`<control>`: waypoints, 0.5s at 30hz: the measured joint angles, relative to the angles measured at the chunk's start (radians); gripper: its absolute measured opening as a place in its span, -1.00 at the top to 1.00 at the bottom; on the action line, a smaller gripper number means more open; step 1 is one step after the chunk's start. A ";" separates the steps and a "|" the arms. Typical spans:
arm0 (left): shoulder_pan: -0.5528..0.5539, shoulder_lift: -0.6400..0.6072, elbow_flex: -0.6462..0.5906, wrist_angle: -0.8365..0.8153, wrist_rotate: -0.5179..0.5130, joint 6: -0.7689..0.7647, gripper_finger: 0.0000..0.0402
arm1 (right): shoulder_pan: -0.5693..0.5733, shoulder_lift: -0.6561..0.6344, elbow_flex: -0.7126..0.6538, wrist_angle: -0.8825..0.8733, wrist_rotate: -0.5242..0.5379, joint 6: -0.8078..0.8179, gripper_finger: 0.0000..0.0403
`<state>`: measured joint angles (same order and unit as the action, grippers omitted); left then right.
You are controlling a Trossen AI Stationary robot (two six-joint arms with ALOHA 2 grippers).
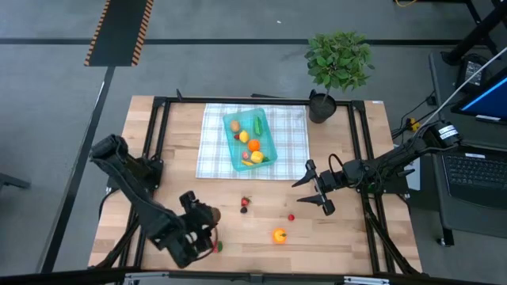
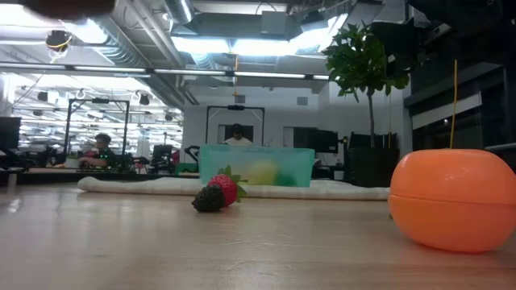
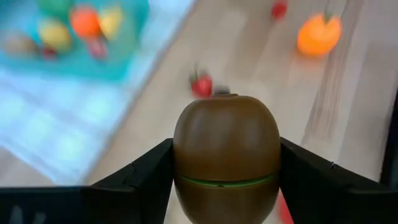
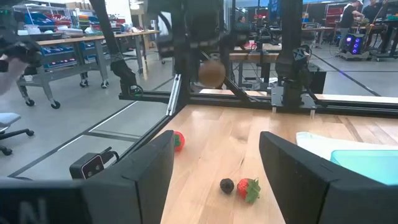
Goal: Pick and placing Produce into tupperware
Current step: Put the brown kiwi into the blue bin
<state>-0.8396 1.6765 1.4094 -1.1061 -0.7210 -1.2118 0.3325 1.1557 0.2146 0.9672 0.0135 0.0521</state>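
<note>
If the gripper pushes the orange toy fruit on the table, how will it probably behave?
The orange looks round and smooth, so it would probably roll on the bare table rather than slide. Its glossy, seamed shell suggests stiff, hollow plastic: likely light, and perhaps slippery between fingers.

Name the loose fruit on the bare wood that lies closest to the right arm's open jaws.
The small red berry, alone just left of the right gripper. The strawberry and orange lie farther off.
</note>
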 joint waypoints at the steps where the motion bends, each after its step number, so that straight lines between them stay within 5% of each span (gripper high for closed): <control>1: -0.012 -0.006 0.000 0.000 -0.045 0.010 -0.18 | 0.000 0.000 0.000 0.000 0.000 0.000 -0.18; 6: -0.068 -0.008 -0.035 0.047 -0.240 0.020 -0.18 | 0.000 0.000 0.000 0.000 0.000 -0.002 -0.18; 15: -0.092 -0.006 -0.263 0.401 -0.335 0.021 -0.18 | 0.000 0.000 0.000 0.000 0.000 -0.001 -0.18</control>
<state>-0.9314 1.6703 1.1461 -0.7054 -1.0563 -1.1909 0.3325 1.1557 0.2146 0.9676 0.0135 0.0509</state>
